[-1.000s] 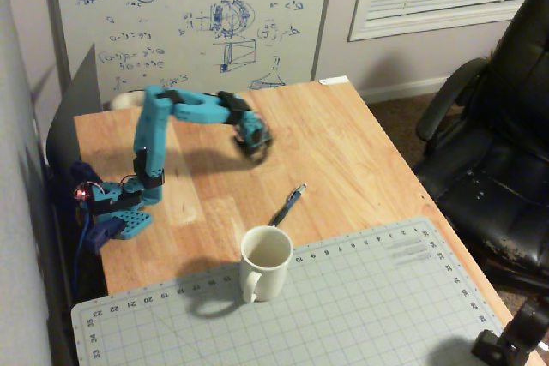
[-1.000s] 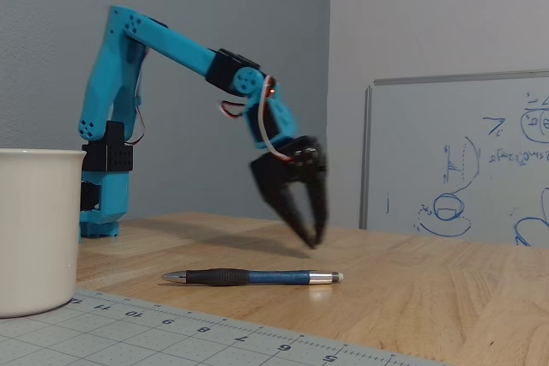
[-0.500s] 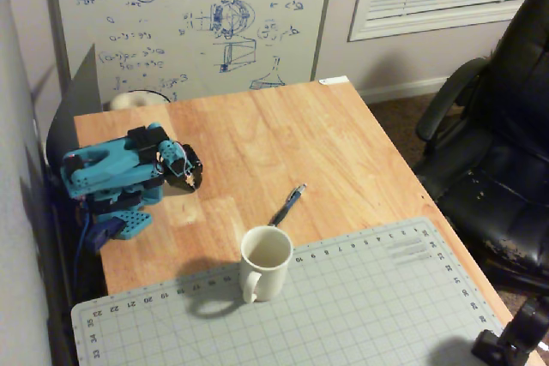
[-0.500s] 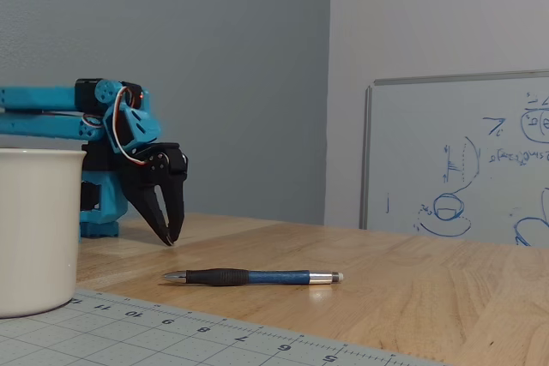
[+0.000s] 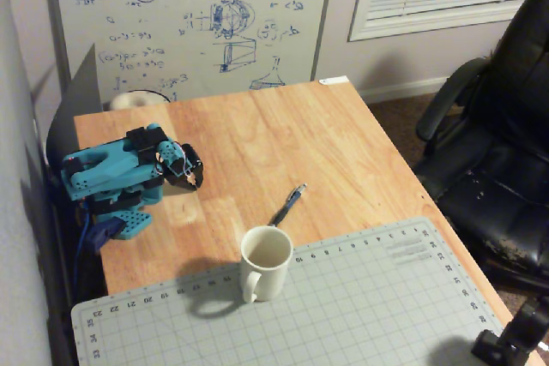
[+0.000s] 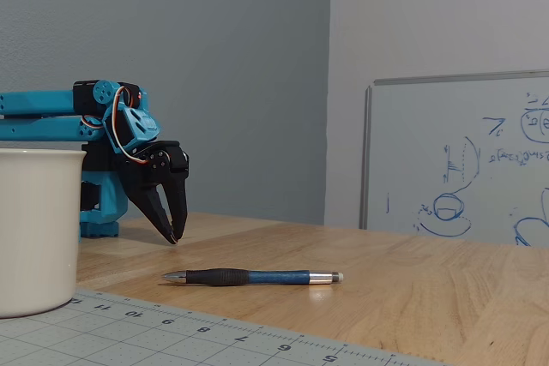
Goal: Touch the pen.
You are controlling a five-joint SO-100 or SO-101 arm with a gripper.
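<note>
A: Item one, the pen [image 5: 287, 205]. Where do we log it?

B: We log it flat on the bare wood of the worktop [image 5: 257, 135], near the middle, slanting up to the right in the high fixed view. Nothing touches it. In the low fixed view the pen [image 6: 253, 277] lies broadside to us, dark grip at the left, blue barrel in the middle, silvery ends.

A: Nearest neighbour?

B: The white mug [image 5: 265, 262], upright, just below the pen's lower end in the high view, standing at the top edge of the grey cutting mat [image 5: 360, 315]. We see the mug [image 6: 39, 229] again large at the left edge of the low view, on the mat [image 6: 171, 336] with its printed ruler marks. The pen lies just off the mat.

A: Item two, the hand?

B: The hand [image 5: 190, 179] belongs to the blue arm [image 5: 107, 169], folded low at the left side of the worktop. In the low view the hand [image 6: 174, 236] points down, black fingers drawn nearly together at the tips, holding nothing, tips just above the wood. It sits well apart from the pen, behind and to the left.

A: Surroundings?

B: We list a whiteboard [image 5: 197, 23] with blue sketches beyond the far edge, and a black office chair [image 5: 497, 152] at the right.
</note>
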